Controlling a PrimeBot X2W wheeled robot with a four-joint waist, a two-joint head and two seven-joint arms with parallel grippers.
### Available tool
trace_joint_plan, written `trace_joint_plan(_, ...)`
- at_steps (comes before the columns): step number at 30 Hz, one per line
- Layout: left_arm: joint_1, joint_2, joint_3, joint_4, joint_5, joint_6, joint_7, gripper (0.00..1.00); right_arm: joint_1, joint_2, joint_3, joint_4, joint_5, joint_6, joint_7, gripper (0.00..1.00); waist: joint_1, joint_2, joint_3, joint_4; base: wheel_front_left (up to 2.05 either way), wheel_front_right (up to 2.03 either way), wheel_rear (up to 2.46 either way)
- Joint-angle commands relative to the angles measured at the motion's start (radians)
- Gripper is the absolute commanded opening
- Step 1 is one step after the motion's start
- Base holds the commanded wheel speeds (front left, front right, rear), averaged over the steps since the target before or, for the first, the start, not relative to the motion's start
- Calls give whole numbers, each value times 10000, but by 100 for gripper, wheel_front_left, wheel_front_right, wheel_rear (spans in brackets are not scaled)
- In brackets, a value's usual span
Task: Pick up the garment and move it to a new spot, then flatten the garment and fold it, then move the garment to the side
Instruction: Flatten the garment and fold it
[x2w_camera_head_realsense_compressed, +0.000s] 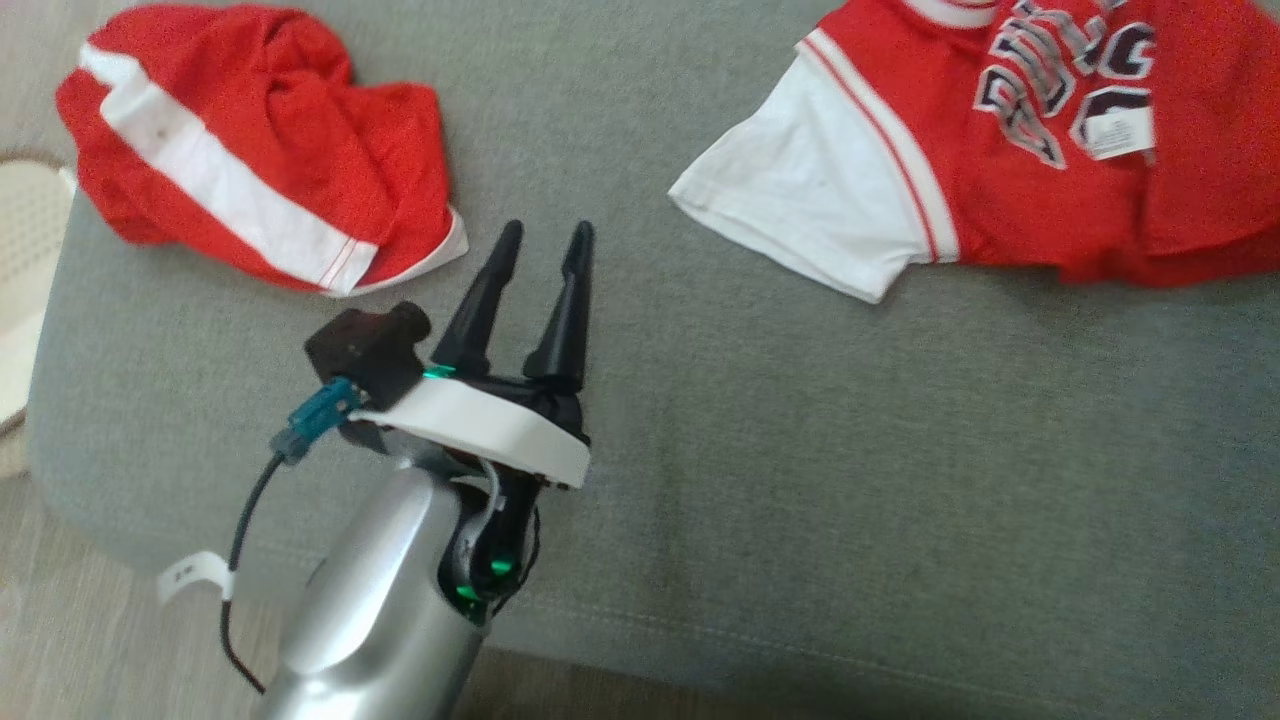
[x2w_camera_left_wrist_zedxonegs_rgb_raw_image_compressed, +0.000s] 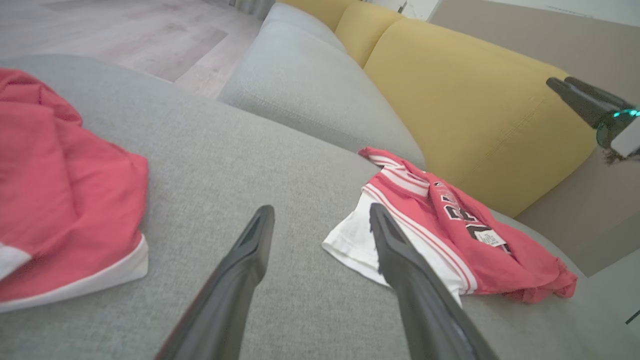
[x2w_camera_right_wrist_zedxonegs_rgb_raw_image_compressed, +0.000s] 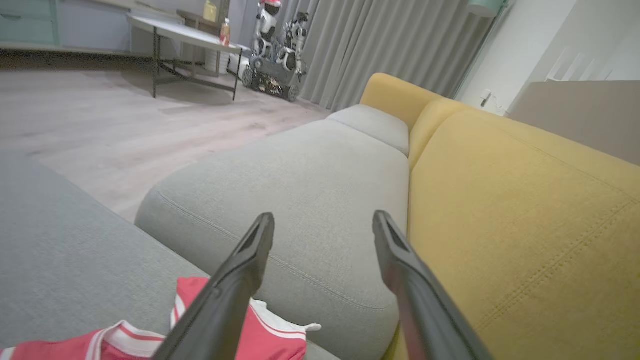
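Left hand (x2w_camera_head_realsense_compressed: 547, 232): long dark fingers spread wide, empty, poised over grey fabric sofa seat (x2w_camera_head_realsense_compressed: 800, 450) between two garments.
Right hand (x2w_camera_right_wrist_zedxonegs_rgb_raw_image_compressed: 322, 217): fingers equally wide, gripping nothing, hangs above the jersey's edge.
Red lettered jersey with white sleeve (x2w_camera_head_realsense_compressed: 1000, 150): rumpled near yellow backrest (x2w_camera_left_wrist_zedxonegs_rgb_raw_image_compressed: 475, 100), probably awaiting flattening.
Bunched red-and-white striped garment (x2w_camera_head_realsense_compressed: 260, 150): lies apart, left.

Grey sofa seat (x2w_camera_head_realsense_compressed: 800, 450), yellow back cushions (x2w_camera_left_wrist_zedxonegs_rgb_raw_image_compressed: 475, 100), white basket (x2w_camera_head_realsense_compressed: 28, 230), wooden floor (x2w_camera_right_wrist_zedxonegs_rgb_raw_image_compressed: 75, 125)

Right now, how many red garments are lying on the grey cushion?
2. The crumpled red garment with a white stripe lies at the head view's upper left; the red jersey lies at its upper right, partly cut off. Others may lie outside the frame.
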Motion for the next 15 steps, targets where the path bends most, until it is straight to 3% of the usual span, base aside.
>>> trace_joint_plan(1,-180,114,453,-255,113,-18,-122,100,384,198,-21,-180,195,-7,-316,100,-1,0,-468,-361,0,0,0)
trace_joint_plan(7,205,114,1045,-210,269,-154,-122,100,2118,648,-189,-565,943,-7,-1279,100,-1,0,-1579,-1137,0,0,0)
trace_joint_plan(15,798,114,1652,-355,551,-331,-122,100,5347,1279,-1510,-2678,1222,-7,-1491,100,-1,0,-2535,-2116,0,0,0)
